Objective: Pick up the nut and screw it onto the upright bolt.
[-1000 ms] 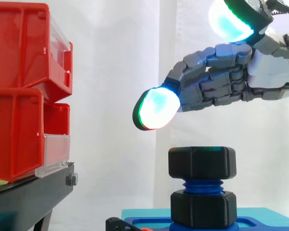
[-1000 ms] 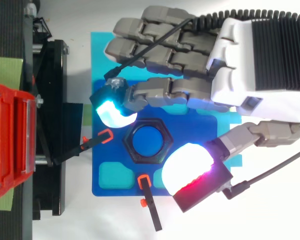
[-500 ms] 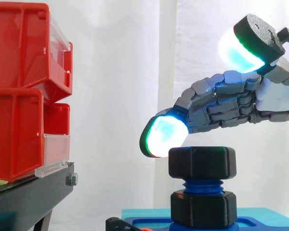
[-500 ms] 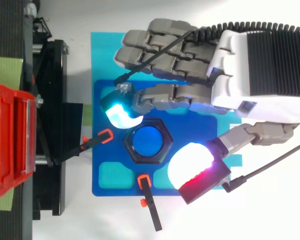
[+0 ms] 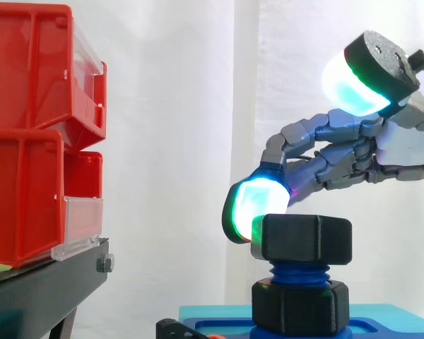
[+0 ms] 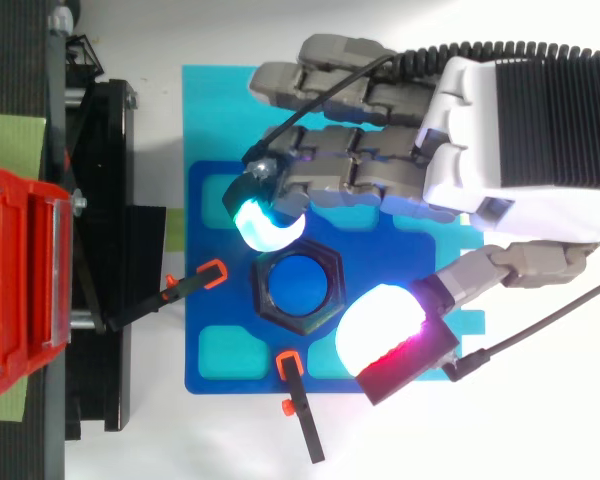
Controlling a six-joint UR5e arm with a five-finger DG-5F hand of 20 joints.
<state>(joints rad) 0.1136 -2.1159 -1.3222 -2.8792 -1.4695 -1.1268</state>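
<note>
"How far along are we?"

"The nut (image 5: 306,239) already sits atop the upright bolt (image 5: 299,272), with bare thread below it. My hand (image 6: 520,130) pinches nothing: the fingers (image 5: 254,205) are bent, one pad touches the nut's side, and the thumb is well apart. I judge it needs more turning."

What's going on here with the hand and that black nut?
The robot hand is at the black hexagonal nut, which sits atop the upright blue threaded bolt. One glowing fingertip appears to touch the nut's side facing the red bins, while the thumb is held well above it, so the nut is not pinched. A second black nut sits lower on the bolt, at the blue fixture plate.
</note>
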